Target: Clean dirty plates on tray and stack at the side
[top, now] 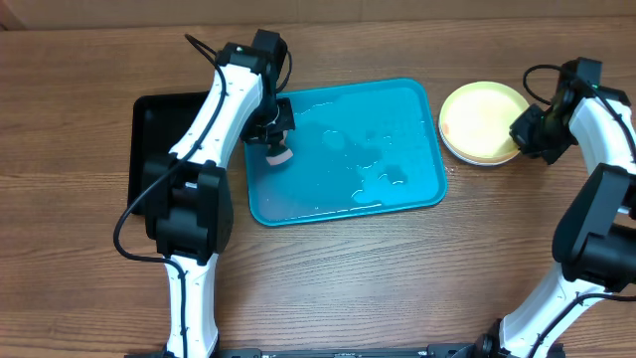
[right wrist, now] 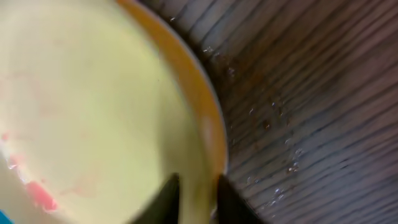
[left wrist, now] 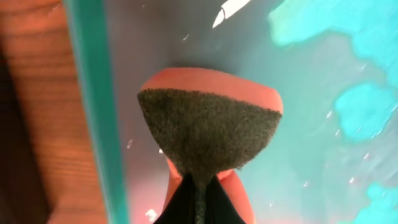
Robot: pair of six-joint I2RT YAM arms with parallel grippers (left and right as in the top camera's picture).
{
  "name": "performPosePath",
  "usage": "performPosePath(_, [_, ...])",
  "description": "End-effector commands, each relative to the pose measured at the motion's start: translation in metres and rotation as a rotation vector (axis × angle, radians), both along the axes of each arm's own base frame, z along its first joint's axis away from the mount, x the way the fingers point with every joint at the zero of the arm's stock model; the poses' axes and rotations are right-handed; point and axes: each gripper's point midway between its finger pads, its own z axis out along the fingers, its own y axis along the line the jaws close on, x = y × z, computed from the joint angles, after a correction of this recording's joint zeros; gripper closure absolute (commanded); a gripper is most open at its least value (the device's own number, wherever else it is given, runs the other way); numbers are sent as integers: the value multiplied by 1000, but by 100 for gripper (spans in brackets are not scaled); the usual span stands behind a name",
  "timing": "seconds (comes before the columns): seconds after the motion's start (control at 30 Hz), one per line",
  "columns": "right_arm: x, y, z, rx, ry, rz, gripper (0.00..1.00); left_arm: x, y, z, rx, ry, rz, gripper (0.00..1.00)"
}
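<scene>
Over tray (top: 397, 129), left gripper (left wrist: 199, 196) pinches sponge (left wrist: 208, 127); right gripper (right wrist: 194, 198) releases plate (top: 482, 119).

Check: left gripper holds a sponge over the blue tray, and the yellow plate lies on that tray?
No. The yellow plate lies on the table right of the tray, per the overhead view. The left gripper does hold the sponge over it.

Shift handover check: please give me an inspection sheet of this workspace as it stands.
Surface: wooden table, water droplets at right.
Job's things: turquoise tray wet, no plates on it; yellow plate tops a stack beside it, faint red smears on it.
Clutter: black tray, left of the turquoise tray.
Grippers: left gripper shut on sponge over the tray; right gripper straddles the yellow plate's rim, grip unclear.
Cables: black cables along both arms, loose.
Surroundings: nothing seen.
</scene>
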Motion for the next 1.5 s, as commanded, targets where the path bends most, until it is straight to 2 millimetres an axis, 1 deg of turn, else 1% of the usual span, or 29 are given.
performPosePath(0.0, [5, 8, 9, 15, -26, 43, 35, 21, 19, 42, 59, -96, 32, 96])
performPosePath(0.03, [3, 9, 10, 18, -20, 43, 13, 20, 27, 55, 89, -105, 39, 96])
performPosePath(0.07, [3, 10, 12, 23, -16, 43, 0, 20, 35, 68, 118, -116, 46, 96])
performPosePath(0.17, [6, 16, 28, 58, -25, 50, 0, 14, 58, 105, 203, -144, 72, 96])
performPosePath(0.23, [11, 19, 46, 69, -53, 59, 0, 10, 73, 126, 230, -166, 109, 96])
performPosePath(0.3, [15, 23, 66, 67, -92, 75, 0, 12, 79, 139, 201, -198, 111, 96])
performPosePath(0.33, [17, 27, 77, 62, -113, 88, 0, 12, 86, 144, 200, -209, 140, 96])
performPosePath(0.4, [18, 37, 94, 49, -148, 126, 0, 11, 101, 147, 203, -209, 174, 96])
performPosePath(0.43, [19, 44, 101, 39, -166, 158, 0, 10, 111, 145, 207, -199, 196, 96])
performPosePath(0.5, [21, 58, 108, 29, -185, 212, 0, 7, 132, 136, 221, -161, 237, 96])
performPosePath(0.6, [23, 79, 108, 32, -185, 266, 0, -7, 167, 113, 254, -66, 302, 96])
performPosePath(0.67, [24, 90, 107, 29, -185, 298, 0, -13, 187, 96, 267, -18, 340, 96])
performPosePath(0.73, [27, 102, 108, 27, -195, 332, 0, -14, 194, 78, 233, 10, 346, 96])
performPosePath(0.83, [31, 117, 109, 25, -213, 366, 0, -10, 195, 47, 181, 25, 318, 96])
performPosePath(0.93, [32, 129, 110, 27, -220, 393, 0, -8, 196, 19, 187, 27, 303, 96])
performPosePath(0.97, [32, 132, 110, 27, -220, 400, 0, -8, 196, 10, 190, 29, 294, 86])
performPosePath(1.0, [32, 134, 110, 24, -219, 408, 0, -9, 196, 4, 192, 34, 287, 72])
performPosePath(1.03, [32, 135, 110, 23, -218, 415, 0, -11, 197, -2, 194, 38, 287, 56])
performPosePath(1.07, [32, 136, 110, 22, -219, 419, 0, -11, 197, -6, 194, 40, 284, 45])
performPosePath(1.13, [32, 136, 110, 20, -219, 420, 0, -11, 197, -10, 195, 37, 283, 30])
performPosePath(1.17, [32, 135, 110, 18, -219, 421, 0, -11, 197, -10, 196, 36, 280, 17])
performPosePath(1.2, [32, 135, 109, 16, -220, 431, 0, -11, 198, -10, 199, 35, 280, 6])
performPosePath(1.23, [31, 135, 109, 14, -218, 437, 0, -11, 198, -7, 203, 33, 281, 0])
performPosePath(1.33, [30, 136, 110, 16, -215, 438, 0, -12, 200, 10, 214, 33, 285, 0])
performPosePath(1.4, [29, 136, 115, 18, -218, 442, 0, -12, 201, 34, 221, 25, 294, 0])
performPosePath(1.47, [26, 136, 127, 14, -230, 442, 0, -12, 199, 66, 220, -8, 294, 0])
